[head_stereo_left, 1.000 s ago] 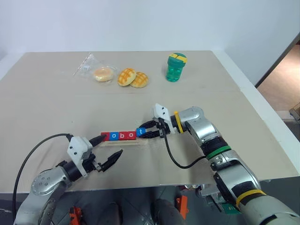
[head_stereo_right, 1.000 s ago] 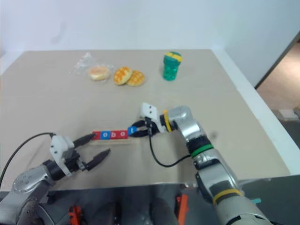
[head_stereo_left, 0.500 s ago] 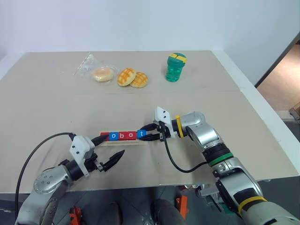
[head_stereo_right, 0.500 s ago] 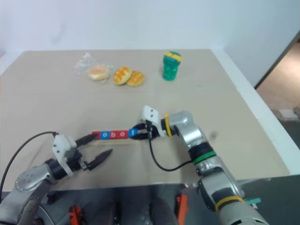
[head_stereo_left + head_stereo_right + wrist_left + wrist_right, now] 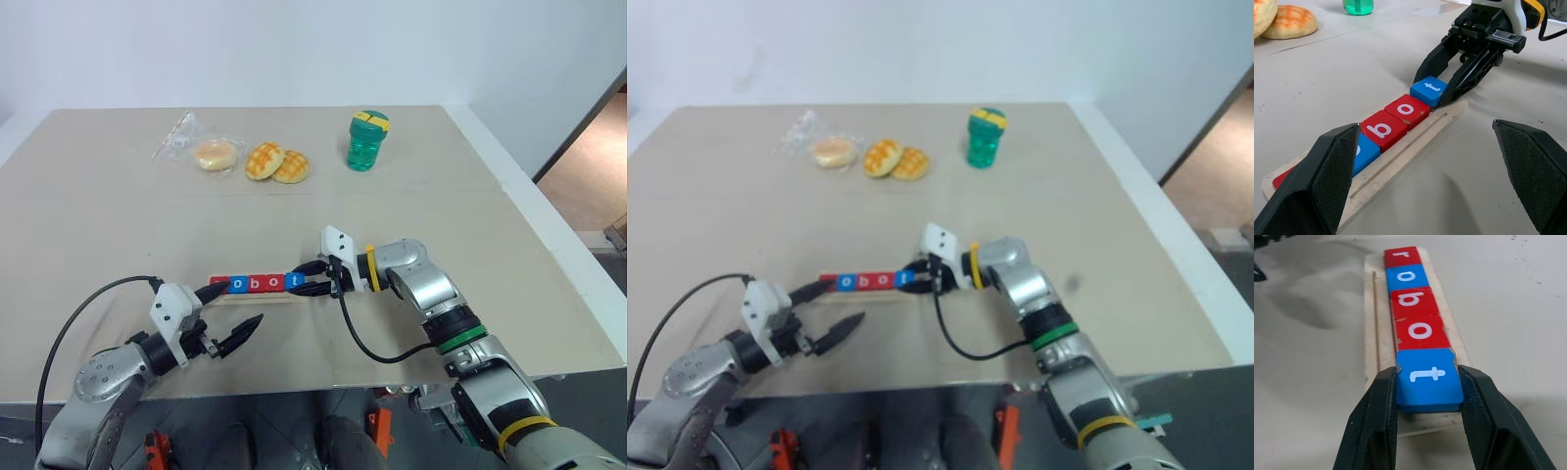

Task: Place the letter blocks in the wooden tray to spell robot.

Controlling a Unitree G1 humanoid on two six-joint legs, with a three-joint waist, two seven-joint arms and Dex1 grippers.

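Note:
The wooden tray (image 5: 257, 297) lies on the table in front of me. On it the letter blocks stand in a row: red r (image 5: 1400, 255), blue o (image 5: 1406, 275), red b (image 5: 1413, 301) and red o (image 5: 1420, 330). The blue t (image 5: 1428, 379) sits at the tray's right end, touching the red o. My right gripper (image 5: 303, 284) is shut on the t, one finger on each side. My left gripper (image 5: 233, 308) stands open at the tray's left end, one finger (image 5: 216, 289) by the red r, holding nothing.
A green bottle (image 5: 367, 140) stands at the back of the table. Two golden buns (image 5: 277, 164) and a wrapped bun (image 5: 216, 154) lie to its left. The table's right edge (image 5: 549, 245) runs close to my right arm.
My right gripper has brought the blue t down and a little left, from tilted and apart to flat against the red o. The left gripper has stayed open and moved a little to the right.

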